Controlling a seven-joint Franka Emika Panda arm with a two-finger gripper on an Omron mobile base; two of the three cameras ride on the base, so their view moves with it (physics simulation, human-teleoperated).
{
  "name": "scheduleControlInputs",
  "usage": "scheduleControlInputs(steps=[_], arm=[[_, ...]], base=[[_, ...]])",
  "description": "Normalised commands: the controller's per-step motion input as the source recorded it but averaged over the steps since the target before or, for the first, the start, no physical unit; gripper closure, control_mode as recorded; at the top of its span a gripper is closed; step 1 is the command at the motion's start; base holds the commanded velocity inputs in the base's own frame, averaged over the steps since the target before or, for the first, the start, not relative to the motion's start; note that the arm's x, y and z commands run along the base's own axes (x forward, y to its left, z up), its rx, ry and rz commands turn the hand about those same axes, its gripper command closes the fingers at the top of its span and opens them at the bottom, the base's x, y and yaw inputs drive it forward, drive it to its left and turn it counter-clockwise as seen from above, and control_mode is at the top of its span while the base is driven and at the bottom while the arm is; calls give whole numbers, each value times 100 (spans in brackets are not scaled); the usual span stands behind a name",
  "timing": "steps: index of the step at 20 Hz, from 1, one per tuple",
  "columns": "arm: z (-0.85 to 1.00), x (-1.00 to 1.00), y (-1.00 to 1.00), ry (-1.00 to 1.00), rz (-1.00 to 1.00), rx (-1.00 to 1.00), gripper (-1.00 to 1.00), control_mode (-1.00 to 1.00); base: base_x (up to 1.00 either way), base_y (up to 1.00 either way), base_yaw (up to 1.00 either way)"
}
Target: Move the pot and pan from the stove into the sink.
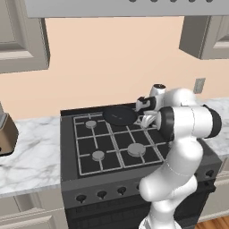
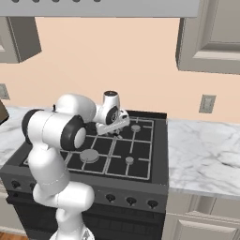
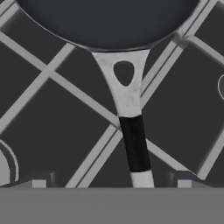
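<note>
A: What does the left base view show?

B: A black stove (image 1: 112,143) set between white marble counters (image 1: 31,156), with a flat black pan (image 1: 120,115) resting on the rear grate. The white arm (image 1: 179,147) rises at lower right and bends over the stove's right side, so that its gripper (image 1: 145,120) sits just beside the pan's right edge.

A: And the right base view?

B: The same stove (image 2: 117,154) from the other side. The gripper (image 2: 114,132) points down at the back grates (image 2: 126,150), behind the arm's elbow; the pan is hidden by the arm.

A: How do the jaws stand?

B: Wide apart, holding nothing. In the hand view the two light grey fingertips (image 3: 38,183) stand at either side of the pan's handle (image 3: 133,140), which runs between them without being touched.

A: Where is the pan itself in the hand view?

B: Its dark round body (image 3: 109,22) lies at the top, on the grate bars (image 3: 57,78). A silver neck with an oval hole joins it to the black grip.
</note>
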Motion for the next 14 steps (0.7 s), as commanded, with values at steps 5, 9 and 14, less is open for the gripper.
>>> scheduleControlInputs(steps=[5, 9, 14], arm=[[-13, 28, -14, 0, 2, 1, -100, -100], [0, 0, 0, 0, 0, 0, -100, -100], [-15, 17, 0, 6, 0, 0, -100, -100]], base=[[0, 0, 0], [0, 0, 0], [0, 0, 0]])
